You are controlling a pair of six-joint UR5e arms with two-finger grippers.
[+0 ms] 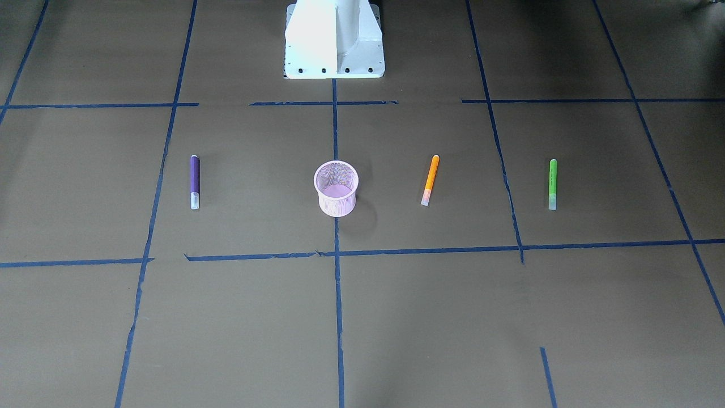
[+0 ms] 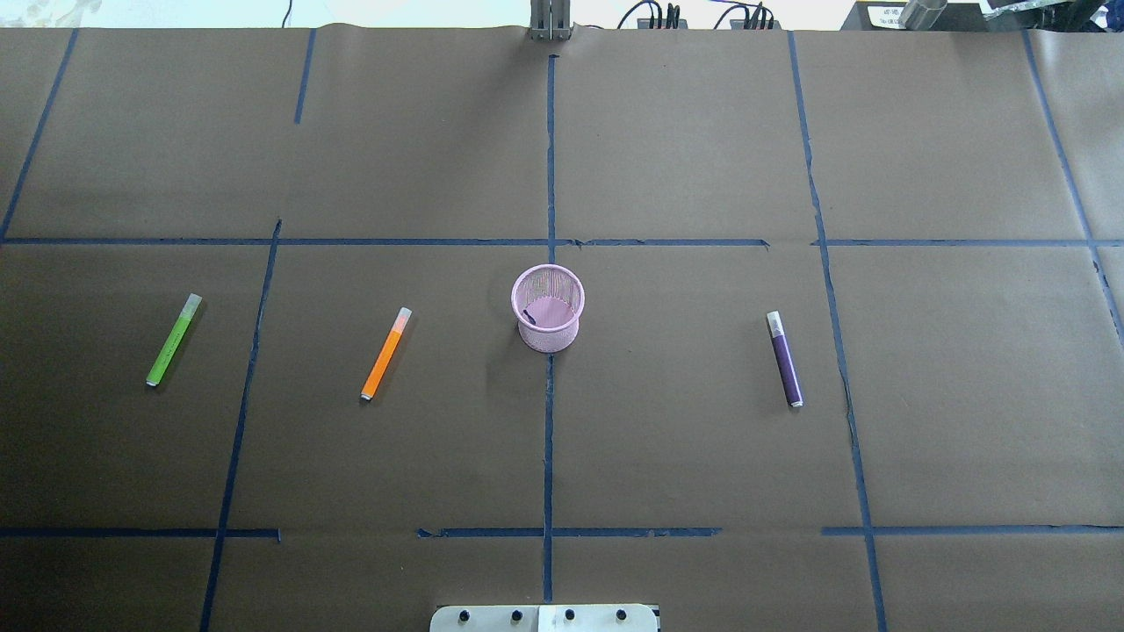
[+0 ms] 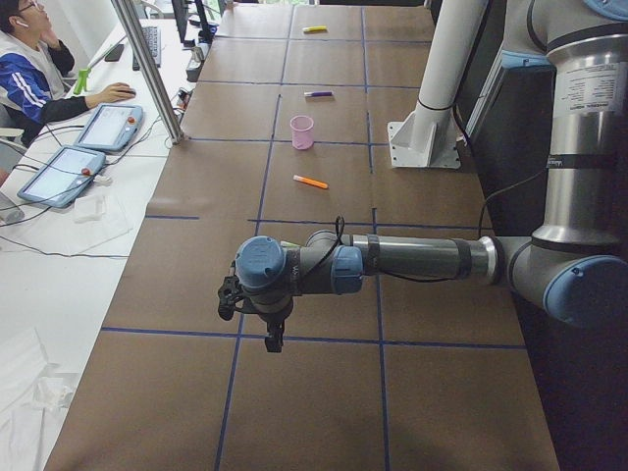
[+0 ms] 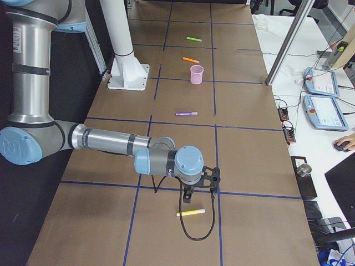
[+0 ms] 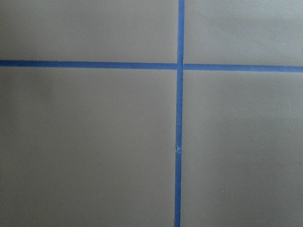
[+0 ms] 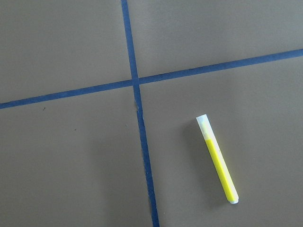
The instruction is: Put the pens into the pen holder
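Note:
The pink mesh pen holder [image 1: 336, 204] stands upright at the table's middle, and it also shows in the overhead view [image 2: 547, 337]. The purple pen [image 2: 784, 358], the orange pen [image 2: 386, 353] and the green pen [image 2: 173, 340] lie flat on the table, apart from the holder. A yellow pen [image 6: 218, 160] lies near a tape crossing under my right wrist. My left gripper [image 3: 274, 340] hangs over the table's left end. My right gripper [image 4: 188, 195] hangs well above the table, near the yellow pen [image 4: 191, 212]. I cannot tell whether either gripper is open or shut.
Blue tape lines [image 2: 548, 421] divide the brown table into squares. The white robot base [image 1: 334, 39] stands at the table's near edge. An operator [image 3: 29, 69] sits at a side desk with tablets [image 3: 108, 126]. A metal post [image 4: 288, 41] stands at the table's far edge.

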